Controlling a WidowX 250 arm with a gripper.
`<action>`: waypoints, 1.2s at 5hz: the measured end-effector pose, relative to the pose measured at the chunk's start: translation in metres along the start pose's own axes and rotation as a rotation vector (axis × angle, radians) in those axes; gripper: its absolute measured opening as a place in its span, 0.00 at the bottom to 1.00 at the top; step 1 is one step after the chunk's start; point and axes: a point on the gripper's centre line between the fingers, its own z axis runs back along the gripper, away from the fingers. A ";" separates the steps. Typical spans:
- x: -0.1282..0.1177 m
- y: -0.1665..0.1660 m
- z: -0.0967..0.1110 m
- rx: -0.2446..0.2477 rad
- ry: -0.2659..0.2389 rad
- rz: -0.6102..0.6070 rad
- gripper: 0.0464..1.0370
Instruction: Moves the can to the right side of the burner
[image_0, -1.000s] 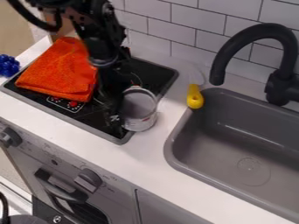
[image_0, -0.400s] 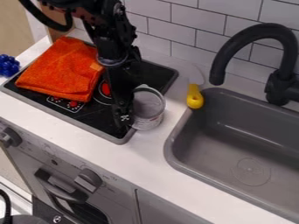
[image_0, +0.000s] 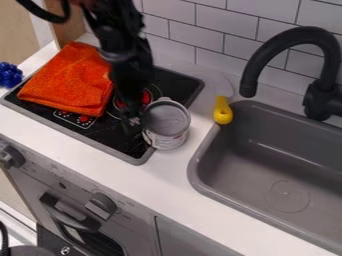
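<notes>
Honestly, the can (image_0: 167, 126) looks about placed right of the burner (image_0: 146, 96), so back that gripper (image_0: 135, 121) off; can't tell its opening or hold.

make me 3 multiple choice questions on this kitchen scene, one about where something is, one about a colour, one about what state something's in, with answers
1. Where does the yellow handle lie?
A) Down in the sink
B) On the counter, between the cooktop and the sink
C) On top of the folded cloth

2. What colour is the cloth on the cooktop?
A) Blue
B) Green
C) Orange

3. How is the can standing?
A) Upright, with its open top facing up
B) Lying on its side
C) Upside down

Answers:
1. B: the handle rests on the pale surface just outside the sink's rim.
2. C: the cloth is bright orange against the black cooktop.
3. A: the round opening shows on top, with the can's wall below it.
</notes>
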 end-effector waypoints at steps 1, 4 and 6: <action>-0.015 0.011 0.001 0.057 0.062 0.102 0.96; -0.050 0.071 0.011 0.098 -0.045 0.746 0.96; -0.076 0.104 0.027 0.193 0.011 1.234 0.96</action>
